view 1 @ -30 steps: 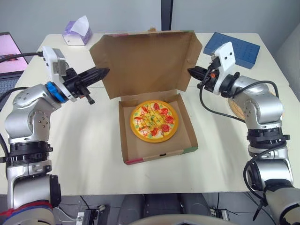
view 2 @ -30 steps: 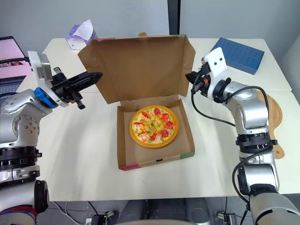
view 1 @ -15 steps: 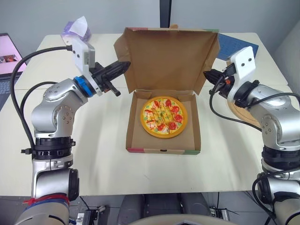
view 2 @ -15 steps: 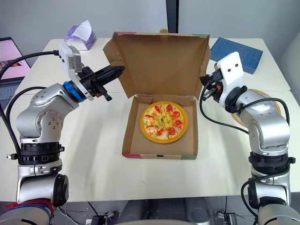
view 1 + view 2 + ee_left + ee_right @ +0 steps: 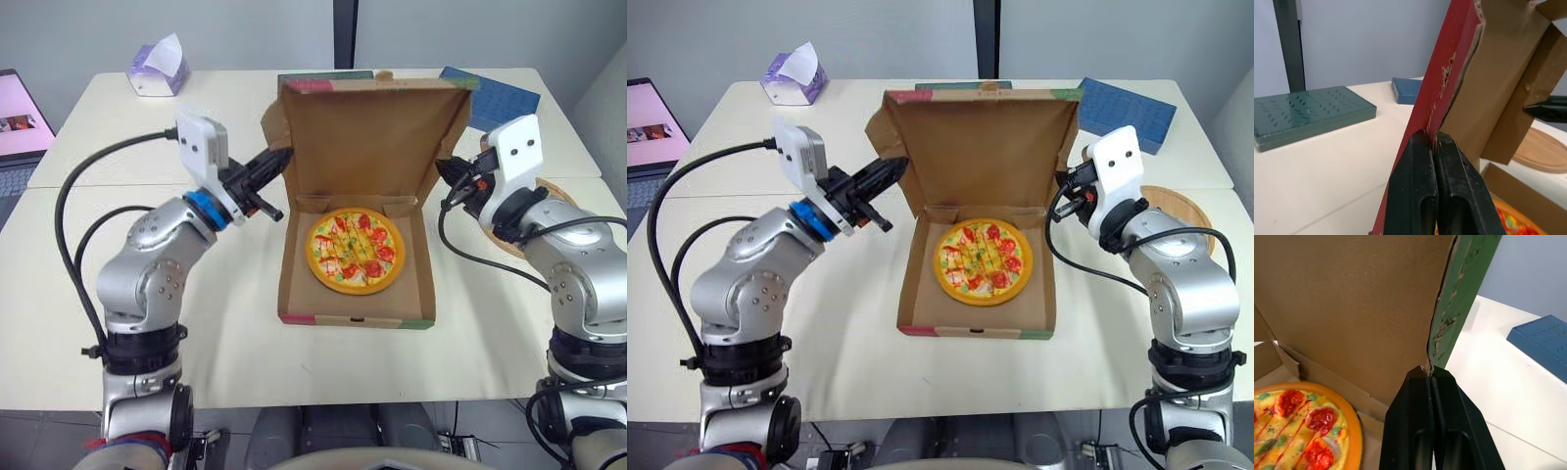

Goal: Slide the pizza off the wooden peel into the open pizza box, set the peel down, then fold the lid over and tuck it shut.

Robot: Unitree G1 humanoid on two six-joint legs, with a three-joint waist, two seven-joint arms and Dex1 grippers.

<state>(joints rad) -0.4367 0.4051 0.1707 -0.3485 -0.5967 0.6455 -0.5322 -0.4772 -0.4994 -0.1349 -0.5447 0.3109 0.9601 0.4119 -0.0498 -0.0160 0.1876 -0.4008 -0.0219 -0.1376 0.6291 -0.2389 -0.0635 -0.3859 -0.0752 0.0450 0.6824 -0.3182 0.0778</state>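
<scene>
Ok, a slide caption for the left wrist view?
Left gripper pinching the edge of the raised lid, pizza already boxed.

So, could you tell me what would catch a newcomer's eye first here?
The bright pizza lies in the open pizza box in the middle of the table. The lid stands upright behind it, with the left gripper and right gripper each shut on one side edge. The wooden peel lies on the table by the robot's right arm.

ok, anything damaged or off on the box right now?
Yes: the lid has frayed, torn cardboard along both side edges, just above where the left gripper and right gripper pinch it. The wrist views show it best. The pizza lies flat in the box, and nothing has spilled.
</scene>
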